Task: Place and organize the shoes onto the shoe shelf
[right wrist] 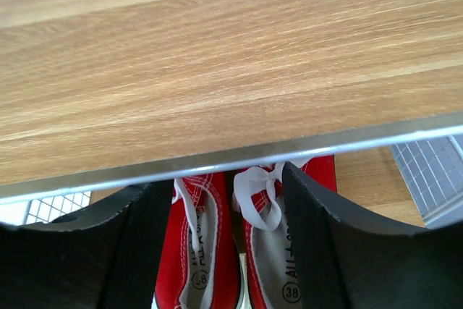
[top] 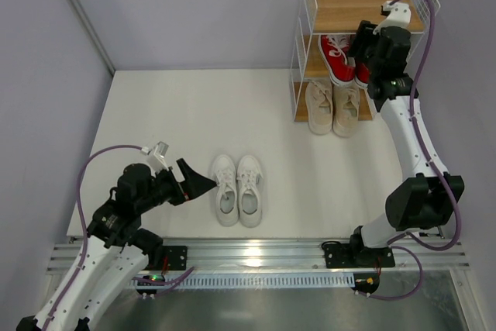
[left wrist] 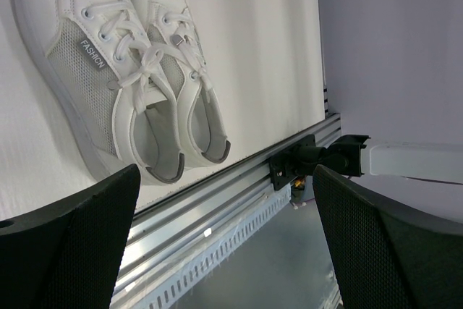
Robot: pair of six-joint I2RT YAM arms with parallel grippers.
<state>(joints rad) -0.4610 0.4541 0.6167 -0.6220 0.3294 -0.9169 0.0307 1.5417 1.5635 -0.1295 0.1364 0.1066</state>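
Jaws of the right gripper [right wrist: 226, 200] stand partly open astride the red sneakers [top: 337, 58] (side by side on the shoe shelf [top: 345, 7], middle board); the left gripper [top: 200, 182] gapes wide, empty.

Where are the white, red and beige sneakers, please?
white sneakers [left wrist: 141, 63]: left wrist view, on the laces
red sneakers [right wrist: 202, 260]: right wrist view, left shoe's insole
beige sneakers [top: 318, 106]: top external view, left shoe

Shoe shelf [top: 364, 5]: far right on worktop [top: 155, 114]
Middle tier: one pair [top: 341, 58]
Bottom tier: another pair [top: 332, 106] (jutting forward)
Worktop centre: third pair [top: 237, 189]
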